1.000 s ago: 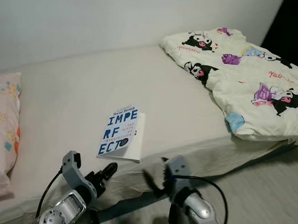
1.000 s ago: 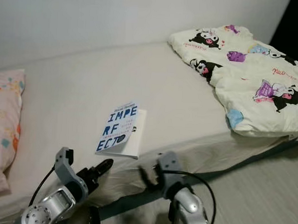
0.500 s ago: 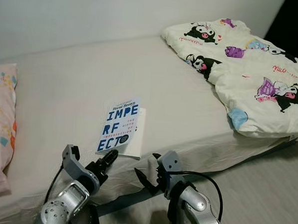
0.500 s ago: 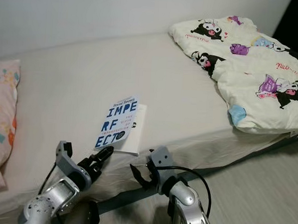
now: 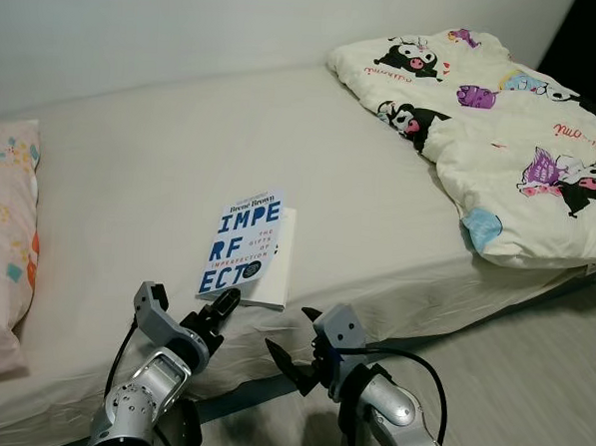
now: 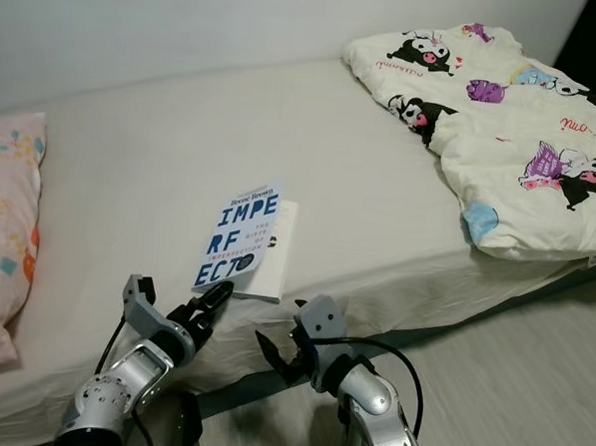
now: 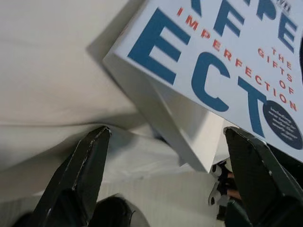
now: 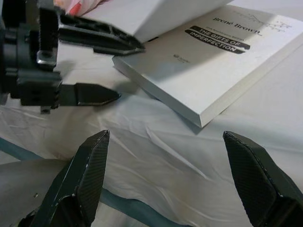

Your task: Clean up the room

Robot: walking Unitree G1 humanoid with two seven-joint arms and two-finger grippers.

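Observation:
A white paperback book (image 5: 242,245) with blue letters lies on the bed (image 5: 162,156) near its front edge, its cover lifted off the title page (image 8: 213,61). My left gripper (image 5: 224,304) is open at the book's near corner. In the right wrist view one of its fingers (image 8: 99,38) reaches in under the raised cover, while the other rests on the sheet just short of the corner. The left wrist view has the book (image 7: 213,61) close ahead, between the open fingers. My right gripper (image 5: 292,338) is open below the bed edge, to the right of the left one, holding nothing.
A pink patterned pillow (image 5: 1,257) lies at the bed's left end. A cream duvet (image 5: 502,144) with cartoon prints is bunched at the right end and hangs over the edge. Grey floor (image 5: 529,395) runs along the bed front, and a white wall stands behind.
My left gripper has moved forward from below the book to its near corner. The right gripper has shifted slightly left and stays open. The camera has shifted a little.

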